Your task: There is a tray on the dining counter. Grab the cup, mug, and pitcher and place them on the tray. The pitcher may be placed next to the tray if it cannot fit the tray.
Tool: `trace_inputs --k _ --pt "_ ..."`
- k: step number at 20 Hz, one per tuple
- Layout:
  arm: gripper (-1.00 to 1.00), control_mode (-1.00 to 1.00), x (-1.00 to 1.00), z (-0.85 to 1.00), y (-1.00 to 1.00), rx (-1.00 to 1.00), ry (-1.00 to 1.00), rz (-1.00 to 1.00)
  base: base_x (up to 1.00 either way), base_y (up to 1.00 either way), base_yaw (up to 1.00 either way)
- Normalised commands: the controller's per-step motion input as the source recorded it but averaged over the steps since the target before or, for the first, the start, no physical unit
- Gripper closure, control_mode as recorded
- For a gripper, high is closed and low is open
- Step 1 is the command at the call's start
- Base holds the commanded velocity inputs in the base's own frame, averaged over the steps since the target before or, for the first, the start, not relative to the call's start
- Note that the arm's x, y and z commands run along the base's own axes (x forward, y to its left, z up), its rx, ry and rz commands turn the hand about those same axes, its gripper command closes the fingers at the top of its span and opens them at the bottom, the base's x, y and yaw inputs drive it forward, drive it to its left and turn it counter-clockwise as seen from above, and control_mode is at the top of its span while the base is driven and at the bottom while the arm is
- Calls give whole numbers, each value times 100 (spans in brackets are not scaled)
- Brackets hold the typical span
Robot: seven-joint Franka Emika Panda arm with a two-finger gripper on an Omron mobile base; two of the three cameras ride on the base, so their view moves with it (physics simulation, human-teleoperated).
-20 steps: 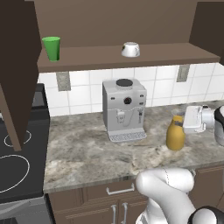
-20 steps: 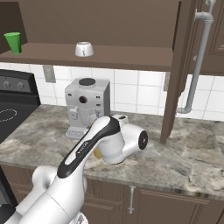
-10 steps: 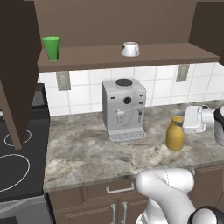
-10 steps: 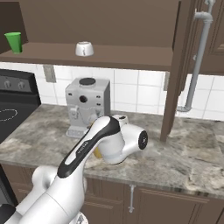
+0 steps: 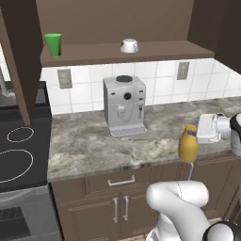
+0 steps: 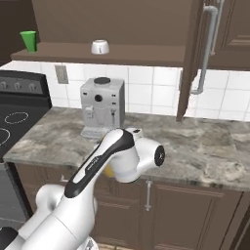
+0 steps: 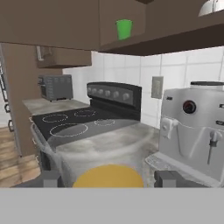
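The yellow-orange pitcher (image 5: 188,145) is held up in my gripper over the front edge of the kitchen counter (image 5: 89,146). My gripper (image 5: 196,132) holds it from the right. In the hand view its fingertips (image 7: 49,178) grip the pitcher from either side. The arm hides most of the pitcher (image 6: 110,170) in the right base view. The green cup (image 5: 53,44) and the white mug (image 5: 128,45) stand on the wall shelf above. The tray and the dining counter are out of view.
A grey coffee machine (image 5: 124,106) stands against the tiled wall, left of the pitcher. A black stove (image 5: 16,157) adjoins the counter on the left. An open brown cabinet door (image 5: 19,52) hangs over the stove side. Drawers and doors lie below the counter.
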Motion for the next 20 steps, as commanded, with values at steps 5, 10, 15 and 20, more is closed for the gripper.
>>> trace_inputs --k 5,10,15,20 --pt "100 100 0 0 0 0 0 0 -55 2 -33" --pt "100 100 0 0 0 0 0 0 0 12 -97" --pt "100 100 0 0 0 0 0 0 0 10 -99" --pt "100 100 0 0 0 0 0 0 0 10 -100"
